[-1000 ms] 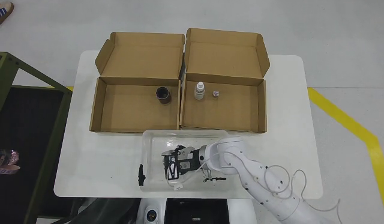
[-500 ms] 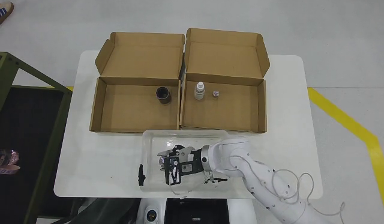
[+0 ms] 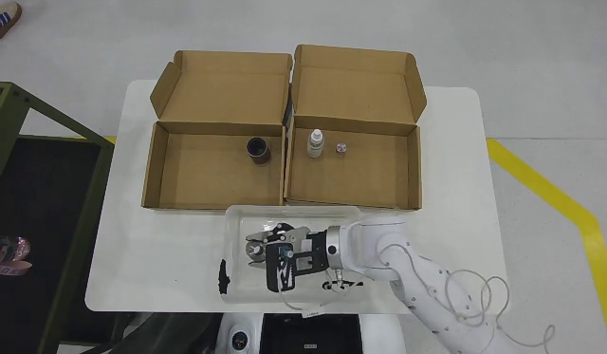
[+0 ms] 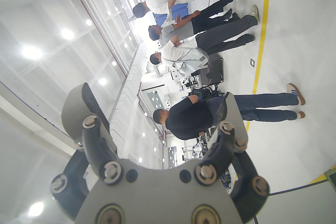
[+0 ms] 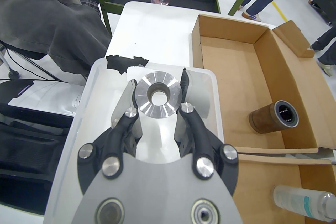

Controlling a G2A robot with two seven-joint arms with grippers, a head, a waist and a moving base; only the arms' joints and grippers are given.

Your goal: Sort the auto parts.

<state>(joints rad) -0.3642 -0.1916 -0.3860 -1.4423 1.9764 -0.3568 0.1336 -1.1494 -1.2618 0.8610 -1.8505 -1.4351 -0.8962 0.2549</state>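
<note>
Right hand point(image 5: 158, 82): clenched on a silver metal disc with a central hole point(image 5: 143, 97), one finger on each side of its rim. The disc is held above a clear plastic bin point(image 5: 78, 114) at the near edge of the white table point(image 3: 455, 240).
Left hand point(image 4: 155, 101): released, empty, pointed up into the room.
Open cardboard box point(image 3: 190, 174), beyond the bin: one brown cylindrical bearing point(image 3: 257, 149) standing upright.
Adjoining open cardboard box point(image 3: 379, 178): one small white bottle point(image 3: 316, 143), with one small silvery part point(image 3: 341, 148) just beside it.
</note>
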